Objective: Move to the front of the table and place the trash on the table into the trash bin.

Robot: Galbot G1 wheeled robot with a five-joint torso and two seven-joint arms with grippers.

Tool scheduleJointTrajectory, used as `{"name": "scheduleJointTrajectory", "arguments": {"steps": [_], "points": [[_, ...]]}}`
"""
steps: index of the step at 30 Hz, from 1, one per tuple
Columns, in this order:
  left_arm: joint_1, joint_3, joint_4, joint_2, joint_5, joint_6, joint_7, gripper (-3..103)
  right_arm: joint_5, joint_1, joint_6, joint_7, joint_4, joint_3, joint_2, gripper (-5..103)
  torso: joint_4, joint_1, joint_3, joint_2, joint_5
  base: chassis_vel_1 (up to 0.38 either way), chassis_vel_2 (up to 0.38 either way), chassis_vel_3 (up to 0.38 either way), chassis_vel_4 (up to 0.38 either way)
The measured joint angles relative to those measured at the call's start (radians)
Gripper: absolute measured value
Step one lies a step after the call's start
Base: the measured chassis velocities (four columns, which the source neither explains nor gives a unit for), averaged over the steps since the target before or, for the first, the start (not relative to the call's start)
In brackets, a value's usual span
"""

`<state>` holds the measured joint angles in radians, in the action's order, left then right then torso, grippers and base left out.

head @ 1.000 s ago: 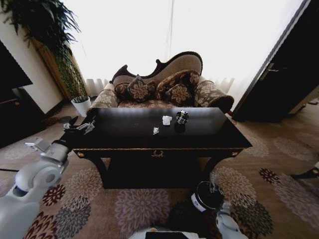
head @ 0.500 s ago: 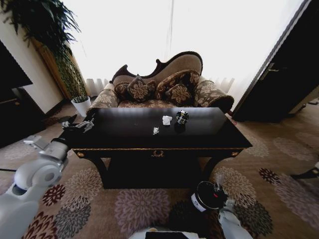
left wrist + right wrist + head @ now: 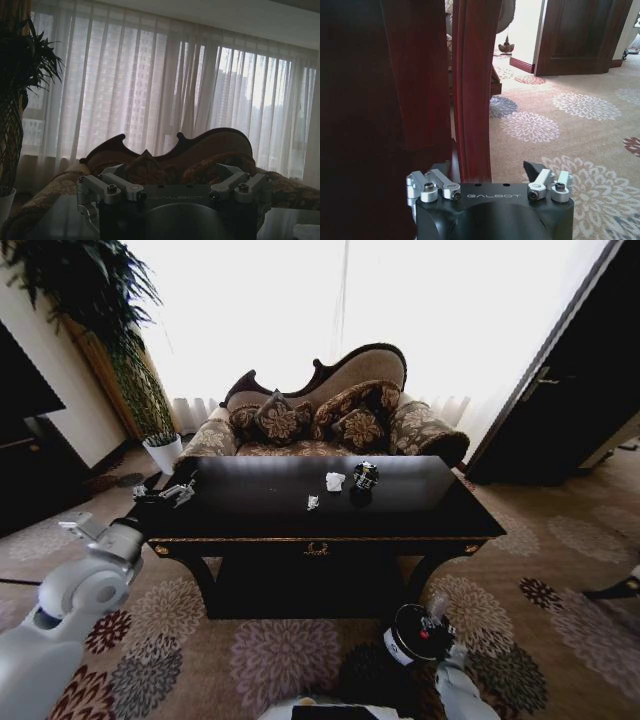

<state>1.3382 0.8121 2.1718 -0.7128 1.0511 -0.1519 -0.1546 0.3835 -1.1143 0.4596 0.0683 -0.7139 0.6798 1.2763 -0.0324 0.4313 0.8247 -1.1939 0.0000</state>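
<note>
1. Silver-tipped left jaws (image 3: 165, 490) hover released and empty over the left end of the glossy black wooden surface (image 3: 260, 502).
2. Right jaws (image 3: 492, 172) sit low by a table leg, spread, empty.
3. The crumpled white paper wad (image 3: 335, 481), tiny white scrap (image 3: 312, 502) and black-and-silver can-like lump (image 3: 365, 476) lie mid-surface, well apart from the left jaws.
4. Small black cylindrical trash bin (image 3: 415, 633) stands on the carpet below.
5. Advice: reach across level, then descend centred over the wad.

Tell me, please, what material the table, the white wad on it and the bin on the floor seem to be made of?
The table looks like dark wood with a glossy lacquer: its top reflects the window light, and the apron has a gold ornament. The white wad seems to be crumpled paper or tissue, judging by its irregular creased shape. The trash bin is black with a slight sheen, perhaps plastic or metal; I cannot tell which.
</note>
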Motion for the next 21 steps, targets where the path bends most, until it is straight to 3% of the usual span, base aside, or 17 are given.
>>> {"name": "scheduleJointTrajectory", "arguments": {"steps": [2,5,13,21], "points": [[-0.001,0.0,0.0,0.0,0.001,0.0,0.0,100,0.0,-0.001,0.0,0.001,-0.001,0.0,0.001,85,0.0,0.0,0.0,0.0,0.0,0.0,0.0,0.0,0.0],[-0.001,0.0,0.001,0.0,0.001,-0.002,0.0,100,0.0,-0.01,0.0,0.003,-0.008,0.001,0.001,99,0.0,0.0,0.0,0.0,0.0,0.0,0.0,0.0,0.0],[0.003,-0.001,0.005,-0.001,-0.003,-0.012,-0.001,100,0.016,-0.059,-0.003,0.004,-0.063,0.005,-0.001,100,0.0001,0.0,0.0,0.0,0.0,0.0,0.0,0.0,0.0],[0.004,-0.001,0.005,-0.002,-0.004,-0.013,-0.002,100,0.046,-0.213,0.01,0.009,-0.215,0.035,0.02,100,-0.0002,0.0,0.0,0.0,0.0002,0.0,0.0,0.0,0.0]]}}
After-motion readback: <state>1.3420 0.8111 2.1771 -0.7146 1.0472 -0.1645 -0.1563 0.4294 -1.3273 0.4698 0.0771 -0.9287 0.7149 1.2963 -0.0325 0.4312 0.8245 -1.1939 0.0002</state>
